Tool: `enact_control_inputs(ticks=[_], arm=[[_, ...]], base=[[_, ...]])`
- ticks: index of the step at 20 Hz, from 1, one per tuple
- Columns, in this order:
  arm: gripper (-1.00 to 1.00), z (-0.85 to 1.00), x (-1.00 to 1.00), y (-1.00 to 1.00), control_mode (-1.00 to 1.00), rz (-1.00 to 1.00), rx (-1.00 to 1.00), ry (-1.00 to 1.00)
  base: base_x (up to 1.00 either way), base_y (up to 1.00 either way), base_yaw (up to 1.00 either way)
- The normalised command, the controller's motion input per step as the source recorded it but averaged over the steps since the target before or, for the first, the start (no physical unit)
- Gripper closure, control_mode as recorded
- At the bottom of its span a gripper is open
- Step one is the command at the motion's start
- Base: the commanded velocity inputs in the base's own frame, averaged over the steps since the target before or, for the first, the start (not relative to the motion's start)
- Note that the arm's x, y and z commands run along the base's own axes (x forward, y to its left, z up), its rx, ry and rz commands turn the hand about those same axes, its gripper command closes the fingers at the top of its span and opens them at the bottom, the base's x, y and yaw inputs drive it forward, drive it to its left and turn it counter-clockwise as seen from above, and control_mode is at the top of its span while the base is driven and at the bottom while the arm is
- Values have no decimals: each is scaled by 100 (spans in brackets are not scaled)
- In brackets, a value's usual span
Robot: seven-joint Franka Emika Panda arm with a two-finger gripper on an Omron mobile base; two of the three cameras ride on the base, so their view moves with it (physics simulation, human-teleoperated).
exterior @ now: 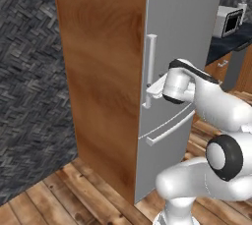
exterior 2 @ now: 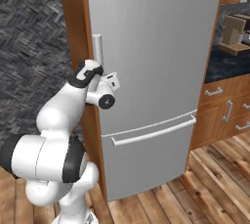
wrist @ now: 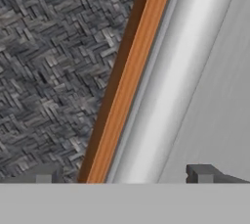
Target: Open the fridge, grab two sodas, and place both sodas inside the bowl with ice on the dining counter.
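1. Left base view: fridge shut; I hold the gripper at its bar handle.
2. Right base view: door closed, sodas presumably inside.
3. Hand view: fingertips spread wide astride the handle; next, I judge, clamp and pull.

Fridge top cut off by frame | handle lower part hidden behind gripper | door contents unseen

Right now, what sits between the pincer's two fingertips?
In the hand view, the fridge's handle runs up between the open pincer's fingertips, with the wood side panel beside it.
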Motion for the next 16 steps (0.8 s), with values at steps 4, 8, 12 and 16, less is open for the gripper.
enact_control_inputs(ticks=[4,8,12,16], arm=[[-100,0,37,1,-100,0,7,0],[-100,3,26,0,-100,0,8,0],[-100,8,19,0,-100,1,7,0],[-100,13,24,0,-100,3,5,0]], base=[[0,0,0],[0,0,0],[0,0,0],[0,0,0]])
